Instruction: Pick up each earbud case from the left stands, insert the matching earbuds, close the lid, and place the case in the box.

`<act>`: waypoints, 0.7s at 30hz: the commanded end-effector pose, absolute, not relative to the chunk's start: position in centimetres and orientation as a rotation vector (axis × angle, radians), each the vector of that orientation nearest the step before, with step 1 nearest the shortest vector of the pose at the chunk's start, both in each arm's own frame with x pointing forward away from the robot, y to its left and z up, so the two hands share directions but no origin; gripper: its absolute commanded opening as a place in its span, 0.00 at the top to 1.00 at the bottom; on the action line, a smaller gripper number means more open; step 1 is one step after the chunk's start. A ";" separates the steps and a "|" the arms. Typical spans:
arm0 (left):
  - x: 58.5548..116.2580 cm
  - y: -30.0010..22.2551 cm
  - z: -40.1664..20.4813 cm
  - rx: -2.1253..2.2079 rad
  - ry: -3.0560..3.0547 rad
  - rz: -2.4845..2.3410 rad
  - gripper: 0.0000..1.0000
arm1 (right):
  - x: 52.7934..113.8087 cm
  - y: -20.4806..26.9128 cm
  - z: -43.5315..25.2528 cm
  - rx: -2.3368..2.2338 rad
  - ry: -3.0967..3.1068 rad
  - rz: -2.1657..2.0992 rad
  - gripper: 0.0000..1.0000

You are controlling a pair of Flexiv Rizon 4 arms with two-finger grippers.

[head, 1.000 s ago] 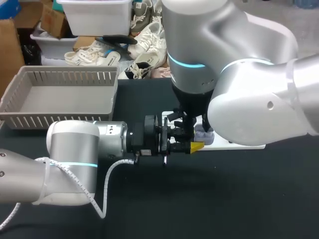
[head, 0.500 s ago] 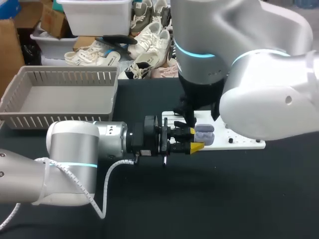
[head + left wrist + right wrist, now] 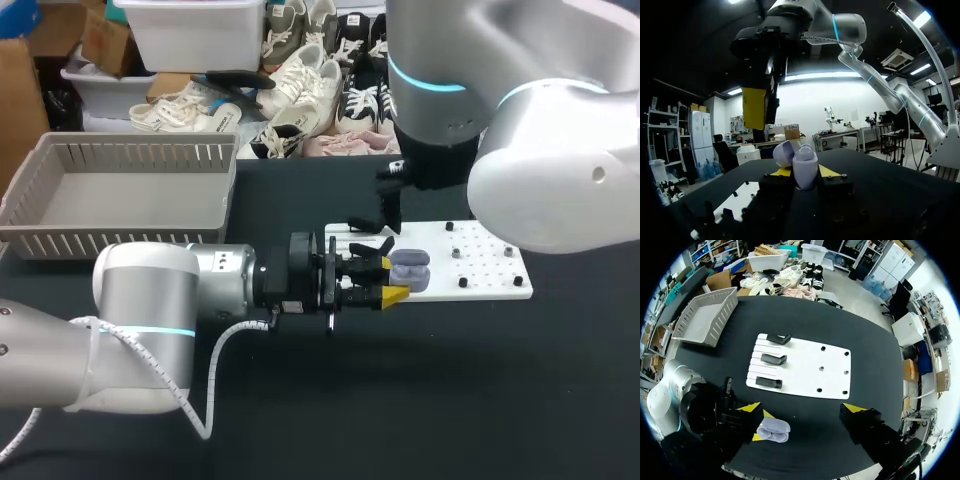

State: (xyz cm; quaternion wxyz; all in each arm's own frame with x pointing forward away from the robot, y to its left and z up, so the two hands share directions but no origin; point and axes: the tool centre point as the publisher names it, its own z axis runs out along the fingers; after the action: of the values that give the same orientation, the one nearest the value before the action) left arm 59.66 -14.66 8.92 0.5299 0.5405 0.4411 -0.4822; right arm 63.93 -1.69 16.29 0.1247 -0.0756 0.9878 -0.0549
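Withdrawal of right arm (image 3: 540, 170) noted: within the last second it rose off the case (image 3: 409, 270) toward the far right, uncovering the board (image 3: 480, 265). Judged: an insertion pass has ended and closing is still due (contents cannot be confirmed). Left tool (image 3: 391, 279) is clamped on the open-lidded case, over the surface (image 3: 450, 380) beside the board's near left corner. Right tool (image 3: 802, 410) hangs with fingers wide apart, empty.
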 end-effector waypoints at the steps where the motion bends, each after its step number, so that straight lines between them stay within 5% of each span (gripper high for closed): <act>1: 59.5 -14.7 8.9 1.288 1.055 -1.146 1.00 | 65.2 -2.5 15.7 -0.188 2.900 -0.157 0.00; 21: 59.5 -14.7 8.9 1.288 1.055 -1.146 1.00 | 64.3 -3.7 12.1 -0.145 2.987 -0.145 0.00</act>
State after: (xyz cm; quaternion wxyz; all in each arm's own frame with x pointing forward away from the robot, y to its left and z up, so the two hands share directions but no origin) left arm 59.66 -14.66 8.92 0.5299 0.5405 0.4411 -0.4821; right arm 64.48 -3.51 12.10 0.0739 -0.0475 0.9949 -0.0497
